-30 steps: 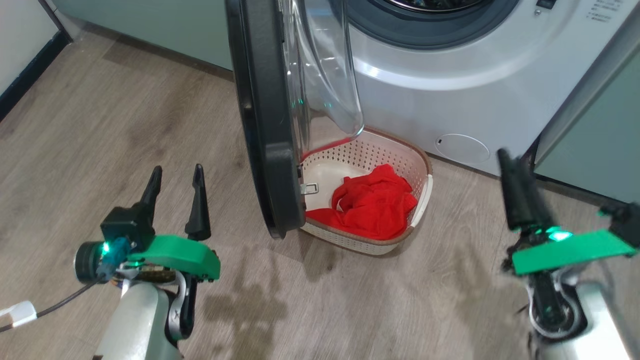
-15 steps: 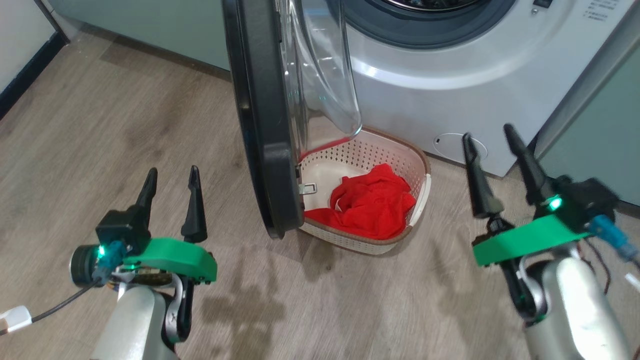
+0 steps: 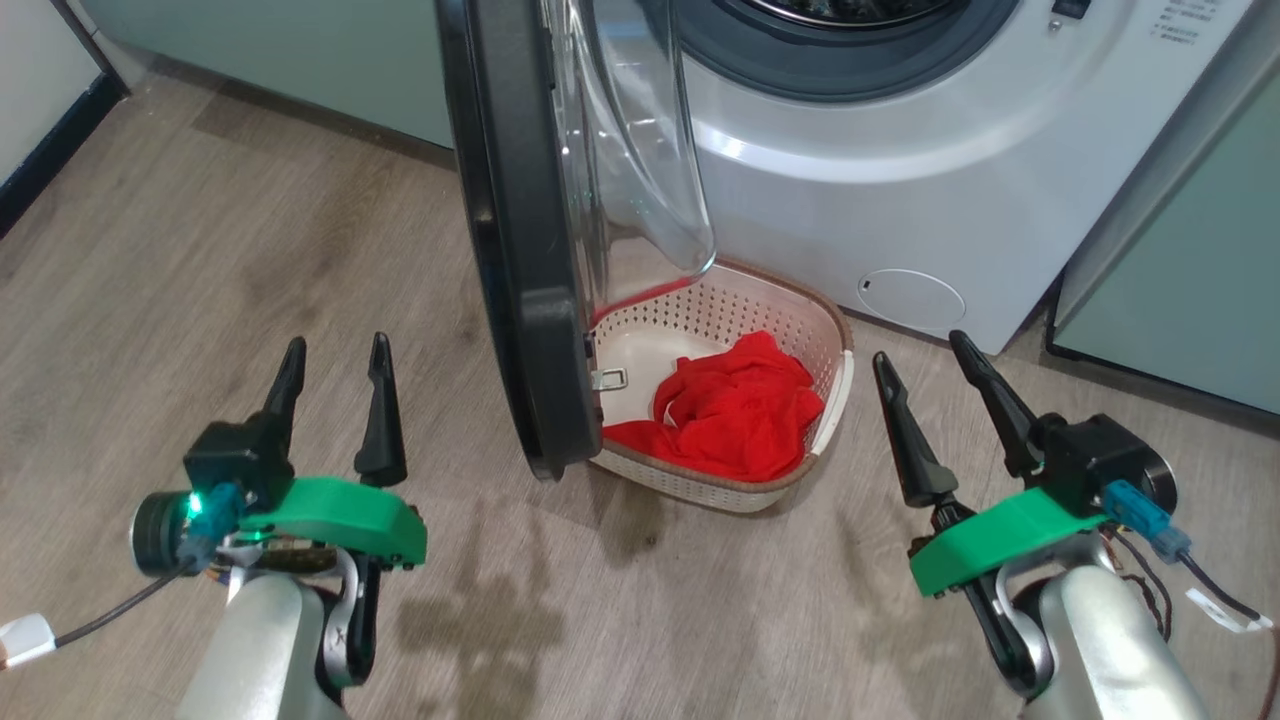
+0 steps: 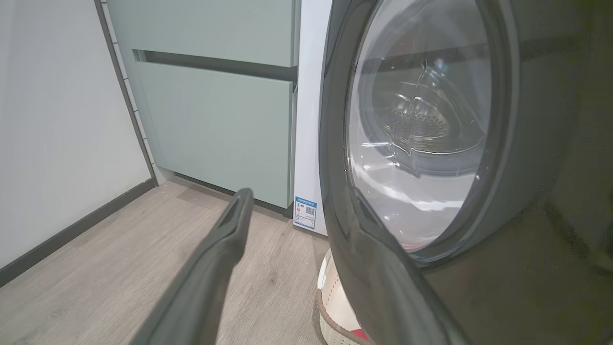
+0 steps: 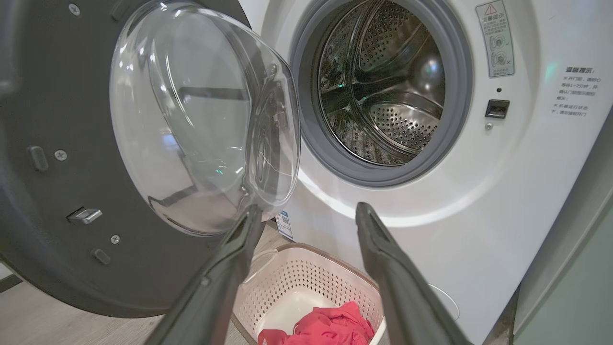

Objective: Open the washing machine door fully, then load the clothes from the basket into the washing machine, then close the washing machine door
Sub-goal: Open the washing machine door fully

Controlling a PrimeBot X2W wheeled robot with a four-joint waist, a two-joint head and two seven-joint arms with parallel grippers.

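Left claw [image 3: 337,343], right claw [image 3: 919,348] apart and empty; washing machine door [image 3: 520,250] between left claw and basket [image 3: 735,300].

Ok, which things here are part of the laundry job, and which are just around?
Part of the job: washing machine, door, basket, red clothes.
Just around: green cabinets, wood floor, white wall.

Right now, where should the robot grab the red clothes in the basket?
Probably the raised, bunched fold on top of the clothes, pinched from above and from the robot's right. The pile lies crumpled in the basket, and the open washing machine door overhangs its left side, while the open right gripper looks unblocked.
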